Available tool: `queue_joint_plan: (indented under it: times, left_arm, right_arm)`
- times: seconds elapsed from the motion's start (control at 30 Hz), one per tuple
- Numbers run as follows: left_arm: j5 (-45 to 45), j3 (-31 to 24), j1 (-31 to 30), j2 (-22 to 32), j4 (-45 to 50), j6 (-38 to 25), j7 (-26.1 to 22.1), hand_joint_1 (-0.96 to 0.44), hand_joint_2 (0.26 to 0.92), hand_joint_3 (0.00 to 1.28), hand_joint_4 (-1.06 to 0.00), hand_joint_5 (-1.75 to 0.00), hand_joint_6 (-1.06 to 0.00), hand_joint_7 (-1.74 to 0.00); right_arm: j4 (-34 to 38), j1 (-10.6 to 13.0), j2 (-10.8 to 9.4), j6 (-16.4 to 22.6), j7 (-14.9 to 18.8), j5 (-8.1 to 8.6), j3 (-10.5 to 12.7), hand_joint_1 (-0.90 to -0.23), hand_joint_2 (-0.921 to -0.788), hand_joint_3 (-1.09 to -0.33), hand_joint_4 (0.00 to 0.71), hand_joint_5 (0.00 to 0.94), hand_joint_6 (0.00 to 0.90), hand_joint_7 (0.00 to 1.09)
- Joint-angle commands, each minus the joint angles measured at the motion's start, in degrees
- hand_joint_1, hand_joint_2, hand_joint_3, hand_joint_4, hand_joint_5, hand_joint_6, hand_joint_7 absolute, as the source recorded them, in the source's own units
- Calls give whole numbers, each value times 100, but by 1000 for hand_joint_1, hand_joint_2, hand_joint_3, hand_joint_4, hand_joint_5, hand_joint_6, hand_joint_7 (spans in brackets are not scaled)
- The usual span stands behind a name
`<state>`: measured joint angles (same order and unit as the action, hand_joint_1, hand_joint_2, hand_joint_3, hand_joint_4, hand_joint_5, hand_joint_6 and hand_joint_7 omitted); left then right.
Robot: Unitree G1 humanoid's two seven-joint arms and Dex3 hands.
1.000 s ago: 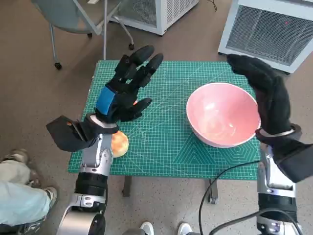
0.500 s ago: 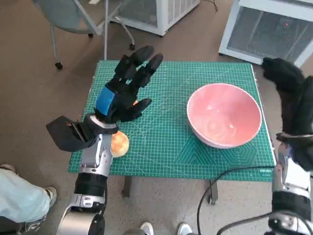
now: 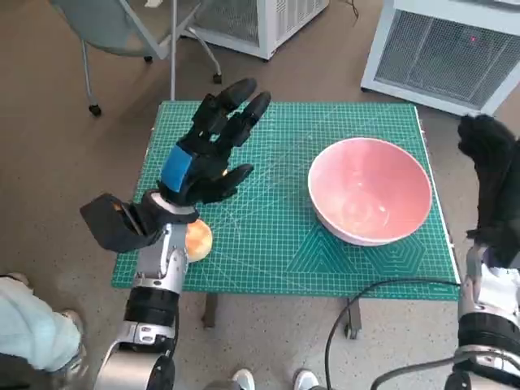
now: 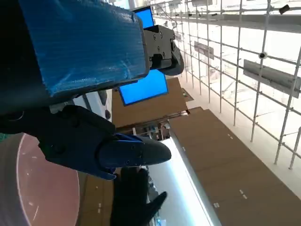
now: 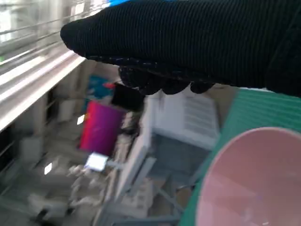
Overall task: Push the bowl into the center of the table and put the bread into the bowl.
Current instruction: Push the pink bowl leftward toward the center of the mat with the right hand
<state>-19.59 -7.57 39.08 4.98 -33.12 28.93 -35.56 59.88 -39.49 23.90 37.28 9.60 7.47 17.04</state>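
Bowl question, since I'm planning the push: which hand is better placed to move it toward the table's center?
The right hand, probably. It hangs open just off the table's right edge beside the pink bowl, on its outer side. The left hand hovers over the mat's left part, above the bread.

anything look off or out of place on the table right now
Nothing spilled or damaged. The pink bowl sits upright toward the table's right side, and the bread lies near the front left edge, partly hidden under the left hand.

Steep head view; bowl (image 3: 370,199) perhaps shared.
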Motion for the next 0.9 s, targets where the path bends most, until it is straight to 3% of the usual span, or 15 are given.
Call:
queue_joint_plan:
  times: [0.03,0.2,0.4,0.7,0.9]
  left_arm:
    - [48,-15,48,19,-42,74,20,-578,921,328,-183,-1,1,-525]
    - [34,-24,21,33,-17,60,16,-581,921,326,-183,-2,1,-523]
    - [34,-39,-8,54,13,37,40,-583,921,324,-185,-2,1,-520]
    - [52,-46,-52,95,54,41,95,-580,921,320,-186,-2,1,-524]
    - [78,-56,-85,137,83,74,117,-573,921,317,-187,-3,1,-527]
  right_arm:
    - [659,-51,78,-256,-204,-69,33,-508,-921,-749,87,2,10,329]
    - [986,-65,47,-406,-308,-80,38,-505,-921,-754,77,0,1,317]
    - [1218,-78,-72,-669,-281,41,163,-511,-921,-757,82,3,7,313]
    - [1346,-199,-487,-1022,-107,340,410,-505,-921,-752,98,9,18,310]
    - [1364,-328,-789,-1145,4,442,484,-496,-921,-747,93,4,23,308]
